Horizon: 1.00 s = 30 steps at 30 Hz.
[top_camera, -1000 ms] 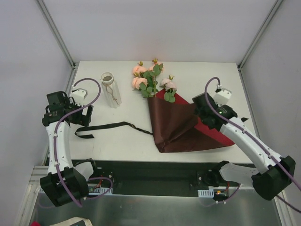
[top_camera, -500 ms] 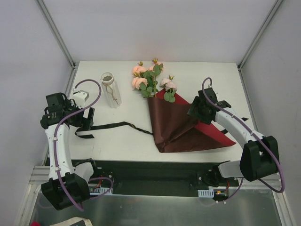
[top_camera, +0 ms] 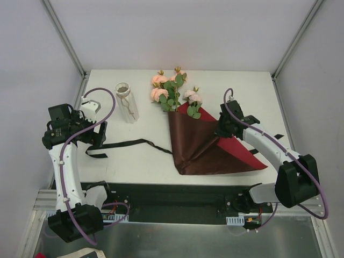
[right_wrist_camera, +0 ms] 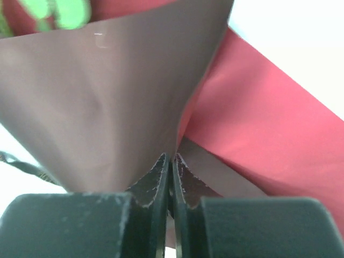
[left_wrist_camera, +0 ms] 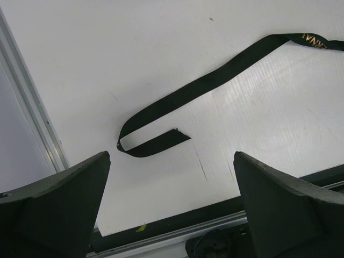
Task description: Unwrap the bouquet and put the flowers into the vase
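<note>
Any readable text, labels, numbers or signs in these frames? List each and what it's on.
"RNAL": gold letters on the black ribbon, left wrist view; the ribbon's twist hides the rest of the word, so it is only a fragment.
White tag below the table's near edge, top view: print too small to read.
Vase: a thin dark squiggle, not lettering.
Wrapping paper: no print visible.

Maroon paper (top_camera: 196, 145), black ribbon (top_camera: 129, 143), peach flowers (top_camera: 158, 94)
</note>
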{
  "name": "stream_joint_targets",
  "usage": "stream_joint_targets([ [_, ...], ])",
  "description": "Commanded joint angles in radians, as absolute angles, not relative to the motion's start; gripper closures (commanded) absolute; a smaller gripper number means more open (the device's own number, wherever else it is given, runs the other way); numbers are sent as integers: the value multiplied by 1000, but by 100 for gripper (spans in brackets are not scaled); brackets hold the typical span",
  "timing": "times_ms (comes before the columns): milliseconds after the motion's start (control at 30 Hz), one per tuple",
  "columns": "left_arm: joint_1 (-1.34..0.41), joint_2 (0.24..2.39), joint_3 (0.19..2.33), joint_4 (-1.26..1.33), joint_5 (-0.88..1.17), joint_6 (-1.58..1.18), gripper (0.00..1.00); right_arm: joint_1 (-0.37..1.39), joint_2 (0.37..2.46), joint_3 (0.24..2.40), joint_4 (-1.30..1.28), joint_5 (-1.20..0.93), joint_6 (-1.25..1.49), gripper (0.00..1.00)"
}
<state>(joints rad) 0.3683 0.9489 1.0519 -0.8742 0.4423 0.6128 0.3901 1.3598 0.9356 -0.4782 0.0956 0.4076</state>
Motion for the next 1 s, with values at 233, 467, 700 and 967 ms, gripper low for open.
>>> stream_joint_targets([
  [233, 374, 959, 1078, -900, 476, 586, 1, 754, 1439, 1282, -367, 49, 151, 98],
  [467, 373, 943, 1081, -893, 433, 563, 1, 937, 1670, 1529, -382, -72, 54, 94],
  [700, 374, 920, 1126, -899, 350, 538, 1, 1061, 1853, 1727, -390, -86, 84, 31],
  [967, 374, 911, 1134, -903, 333, 546, 1, 1100, 1870, 1845, -426, -84, 106, 0],
])
